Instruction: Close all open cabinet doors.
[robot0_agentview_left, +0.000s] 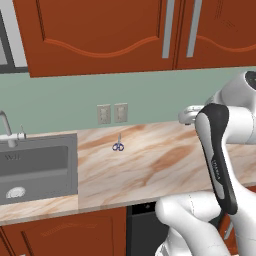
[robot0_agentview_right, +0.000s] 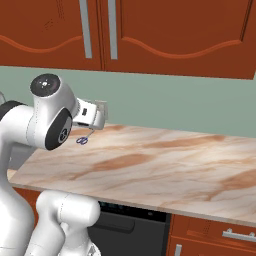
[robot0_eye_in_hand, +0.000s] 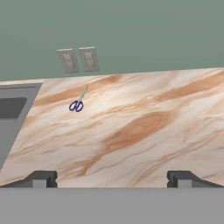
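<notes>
We hold the gripper (robot0_eye_in_hand: 112, 179) low over the counter (robot0_eye_in_hand: 144, 131), with its two fingertips (robot0_eye_in_hand: 40, 178) far apart and nothing between them. This wide setting suits a push against a flat panel, not a pinch.

The doors (robot0_agentview_left: 100, 35) hang on the wall above the counter, well above the gripper. In the left base view, the left door is flush with its neighbour and their lower edges are in one line, so we judge it to be closed. Its handle (robot0_agentview_left: 169, 29) is at the edge next to the neighbouring door. In the right base view, the doors (robot0_agentview_right: 165, 35) look flush.

Scissors (robot0_agentview_left: 118, 145) lie on the counter near the wall outlets (robot0_agentview_left: 112, 113), beside the sink (robot0_agentview_left: 35, 165). They are no part of the task.

We judge the task to be at its start. No ajar door is in view; we must first turn to find the open one.
</notes>
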